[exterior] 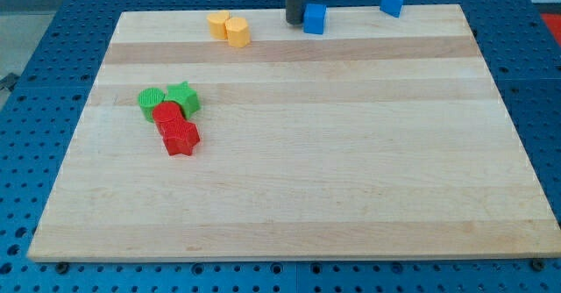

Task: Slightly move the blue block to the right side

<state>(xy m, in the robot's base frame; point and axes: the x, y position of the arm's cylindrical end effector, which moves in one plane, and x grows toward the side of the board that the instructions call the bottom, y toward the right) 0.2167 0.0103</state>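
A blue cube-like block (315, 18) sits near the board's top edge, a little right of centre. My tip (294, 22) is just to its left, close to or touching its left side. A second blue block (392, 2), wedge-like, lies further right at the top edge.
Two yellow blocks (228, 28) touch each other at the top, left of my tip. At the left, a green round block (152, 102), a green star (182, 97), a red block (168, 115) and a red star (181, 138) cluster together. The wooden board (298, 179) lies on a blue perforated table.
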